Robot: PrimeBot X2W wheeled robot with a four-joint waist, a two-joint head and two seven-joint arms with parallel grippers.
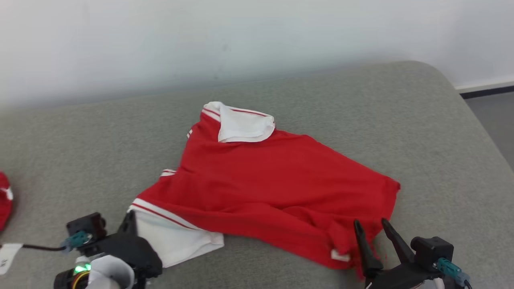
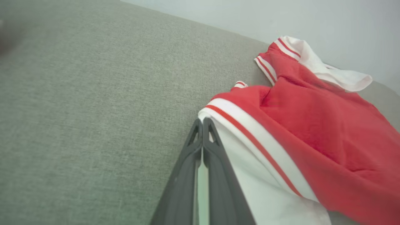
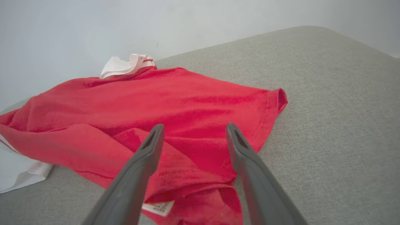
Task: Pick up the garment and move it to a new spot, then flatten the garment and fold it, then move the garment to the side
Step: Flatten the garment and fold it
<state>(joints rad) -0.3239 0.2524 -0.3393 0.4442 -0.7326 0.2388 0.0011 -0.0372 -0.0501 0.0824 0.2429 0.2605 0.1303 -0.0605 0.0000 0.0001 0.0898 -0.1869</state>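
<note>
A red polo shirt (image 1: 277, 184) with a white collar (image 1: 243, 124) lies spread and creased on the grey cushion (image 1: 401, 120). Its white sleeve (image 1: 172, 237) with a red-striped cuff points toward the lower left. My left gripper (image 1: 129, 222) sits at that sleeve's corner. In the left wrist view its fingers (image 2: 218, 175) are pressed together at the cuff's edge (image 2: 237, 122), and white cloth shows in the slit between them. My right gripper (image 1: 371, 224) stands open over the bunched red hem (image 3: 200, 187), one finger on each side of a fold. A white label (image 3: 157, 207) peeks out below.
Another red piece of cloth (image 1: 4, 200) lies at the left edge, with a white tag (image 1: 8, 253) below it. A pale wall (image 1: 241, 40) runs behind the cushion. The cushion curves off at the right, with floor (image 1: 496, 116) beyond.
</note>
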